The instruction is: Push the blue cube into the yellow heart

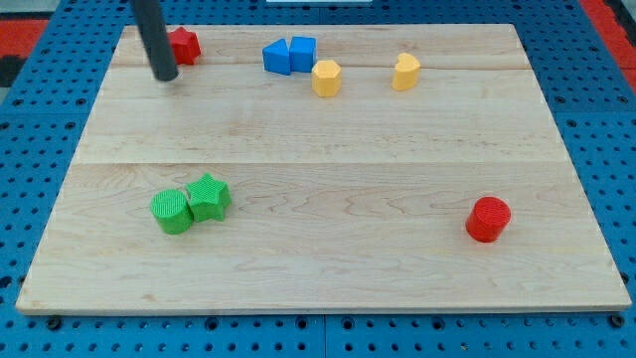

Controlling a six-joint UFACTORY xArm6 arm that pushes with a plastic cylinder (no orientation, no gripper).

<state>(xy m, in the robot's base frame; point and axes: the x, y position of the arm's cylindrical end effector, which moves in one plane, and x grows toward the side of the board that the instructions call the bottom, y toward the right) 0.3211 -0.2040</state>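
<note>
Two blue blocks sit touching near the view's top: a blue cube (303,52) with a blue wedge-like block (277,57) on its left. A yellow hexagonal block (326,78) lies just beside the cube, the yellow heart (404,72) further right. The rod's tip (166,76) rests on the tabletop (328,159), well left of the cube, beside a red block (184,45). No hand fitted; nothing held.

Rod (154,40): dark grey, almost black
Star-like block (184,45) at the view's top: red, shape partly hidden by the rod
Cube (303,52): blue
Block touching the cube (276,57): blue, perhaps a wedge
Heart (404,72): yellow
Faceted block (326,78): yellow
Cylinder (171,211): green
Star (209,196): green
Round block (488,219): red
Board (338,169): pale wood, faint grain
Surround (606,119): blue, dotted with holes
</note>
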